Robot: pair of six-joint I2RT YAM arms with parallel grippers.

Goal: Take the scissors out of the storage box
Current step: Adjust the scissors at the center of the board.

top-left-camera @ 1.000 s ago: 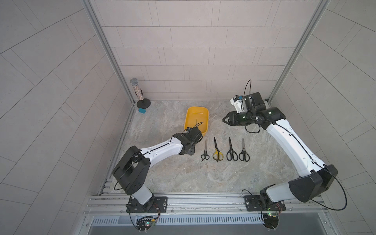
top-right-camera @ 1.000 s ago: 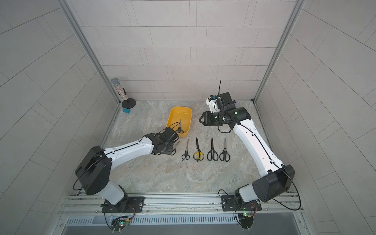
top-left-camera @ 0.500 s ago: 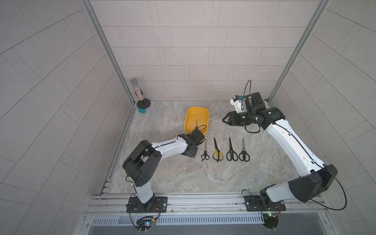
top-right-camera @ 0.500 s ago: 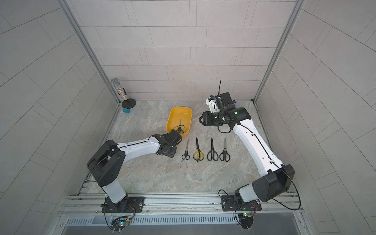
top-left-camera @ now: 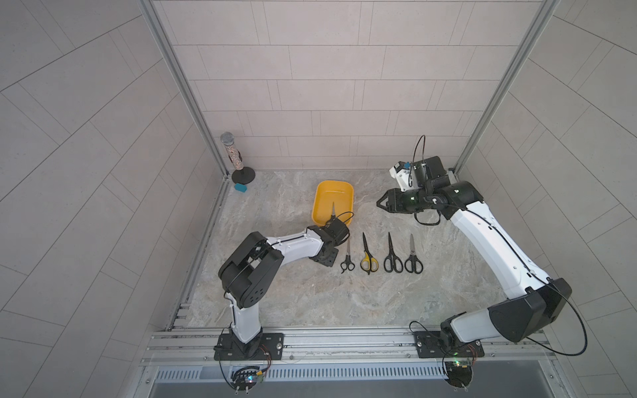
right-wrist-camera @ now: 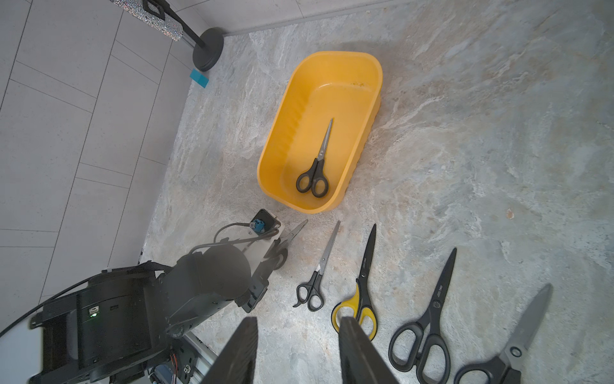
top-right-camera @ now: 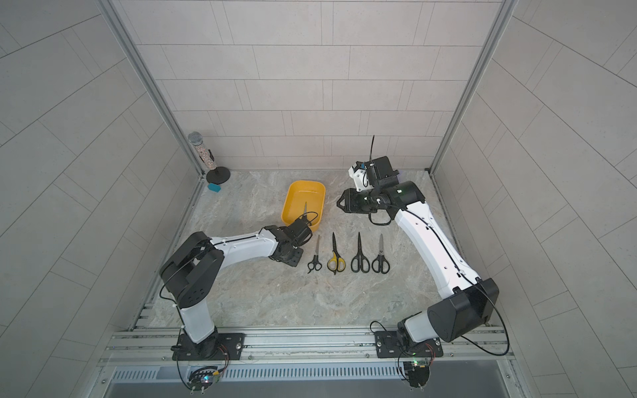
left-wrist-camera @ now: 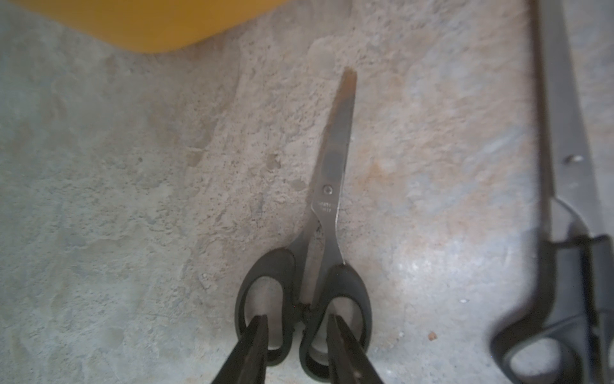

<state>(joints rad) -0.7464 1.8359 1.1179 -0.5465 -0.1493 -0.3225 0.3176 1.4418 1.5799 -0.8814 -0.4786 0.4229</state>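
The yellow storage box (right-wrist-camera: 345, 99) holds one black-handled pair of scissors (right-wrist-camera: 315, 169), whose blade also shows in a top view (top-left-camera: 333, 210). Just in front of the box, my left gripper (left-wrist-camera: 297, 319) is open over another black-handled pair (left-wrist-camera: 332, 159) that lies flat on the table. Its fingertips (left-wrist-camera: 259, 329) dip into the two handle loops. From above, the wrist hides this pair. Beside it lies a row of several pairs, among them a yellow-handled one (top-left-camera: 368, 256). My right gripper (right-wrist-camera: 298, 320) hovers open and holds nothing, to the right of the box (top-left-camera: 379, 203).
A microphone on a round stand (top-left-camera: 231, 155) and a small teal block (top-left-camera: 240, 187) sit in the back left corner. Tiled walls and metal posts close in the marble table on three sides. A metal rail (top-left-camera: 344, 339) runs along the front.
The left arm's elbow has folded up and swung toward the middle, while its gripper has stayed by the box's front edge, low over the table. The right arm has not moved.
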